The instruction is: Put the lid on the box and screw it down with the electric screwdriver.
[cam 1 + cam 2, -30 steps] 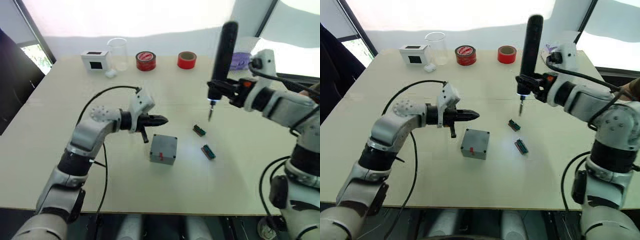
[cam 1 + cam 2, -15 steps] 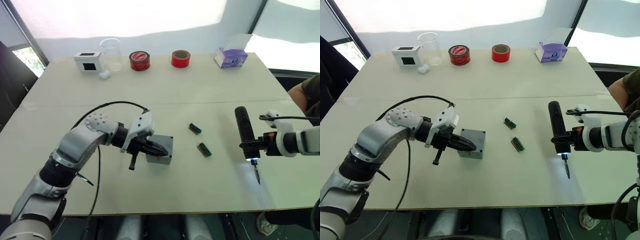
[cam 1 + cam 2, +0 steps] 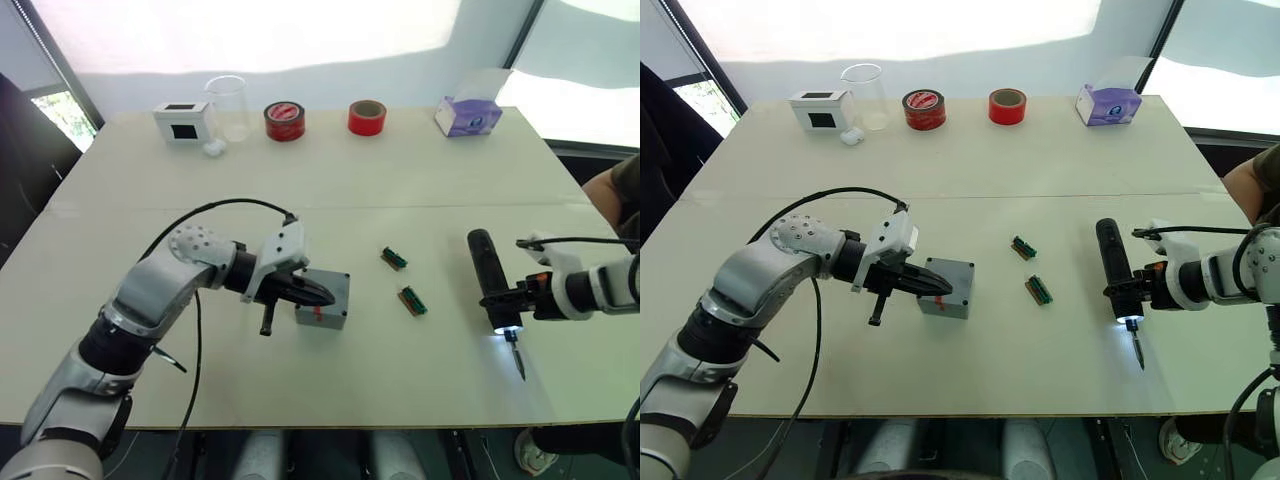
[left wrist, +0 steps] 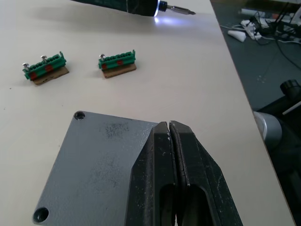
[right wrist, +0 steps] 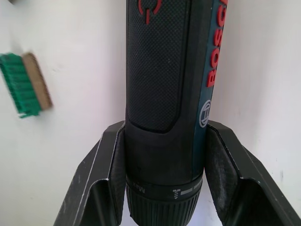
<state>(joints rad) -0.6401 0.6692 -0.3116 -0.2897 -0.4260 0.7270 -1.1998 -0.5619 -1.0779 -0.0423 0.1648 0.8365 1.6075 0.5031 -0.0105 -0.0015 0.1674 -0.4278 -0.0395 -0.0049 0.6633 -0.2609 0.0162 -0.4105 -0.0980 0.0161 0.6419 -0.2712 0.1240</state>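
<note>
The grey box sits on the table's front middle with the flat grey lid lying on top, corner holes showing. My left gripper is shut, its tips resting over the lid. To the right, my right gripper is shut on the black electric screwdriver. The screwdriver hangs low over the table, its tip light lit and its bit pointing at the front edge. In the right wrist view the fingers clamp the screwdriver's body.
Two green bit holders lie between box and screwdriver. Along the far edge stand a white box with a black window, a glass beaker, two red tape rolls and a tissue box. A person's arm is at the right edge.
My right gripper brought the screwdriver from high and upright over the bit holders down to the table's right front. My left gripper moved from beside the box to over its lid.
</note>
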